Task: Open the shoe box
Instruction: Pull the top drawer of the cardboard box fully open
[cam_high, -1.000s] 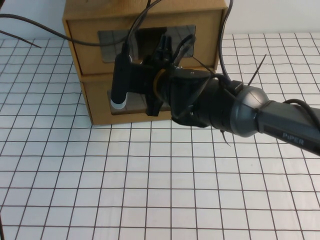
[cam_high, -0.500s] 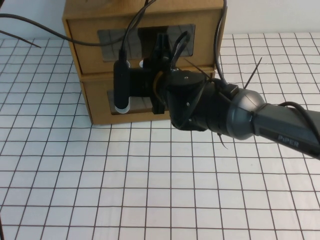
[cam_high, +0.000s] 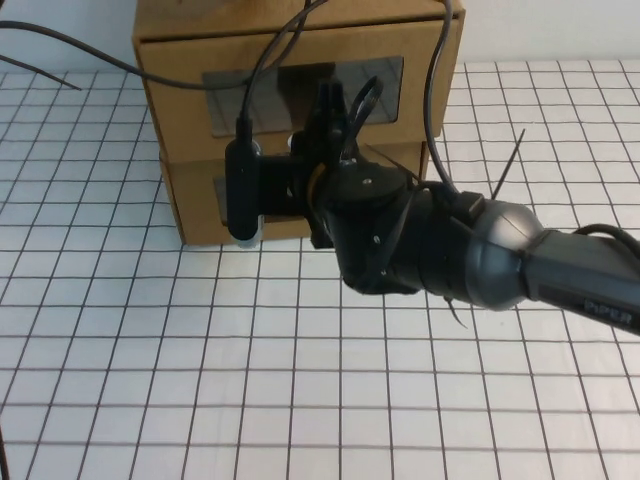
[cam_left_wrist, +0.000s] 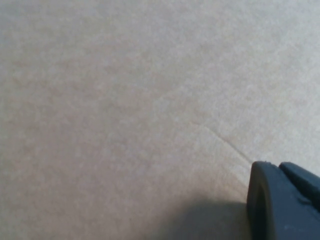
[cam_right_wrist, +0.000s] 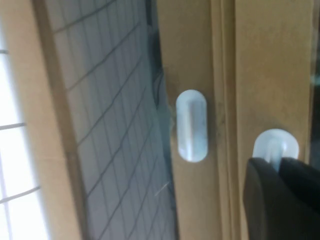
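High view: the box (cam_high: 190, 95), brown cardboard with two drawer fronts one above the other, stands at the far edge of the gridded table (cam_high: 150, 350), its top cut off by the frame. The right arm (cam_high: 480, 260) reaches in from the right and covers the middle of both fronts. The right gripper (cam_high: 330, 105) is against the upper front, mostly hidden behind the wrist and cables, so its jaws cannot be read here. The lower window is largely blocked by the black wrist camera (cam_high: 242, 190).

Left wrist view: plain tan cardboard fills nearly everything, with one faint crease. Only a dark corner of the left gripper (cam_left_wrist: 282, 200) shows at the frame's edge; whether its jaws are apart or together cannot be told.

Right wrist view: two white knobs sit on the box front. The oval one (cam_right_wrist: 191, 126) is free. The other knob (cam_right_wrist: 275, 142) is partly covered by the two dark fingers (cam_right_wrist: 260, 200), which stand close together and clamp its lower part. The fingers are cut off by the frame edge.
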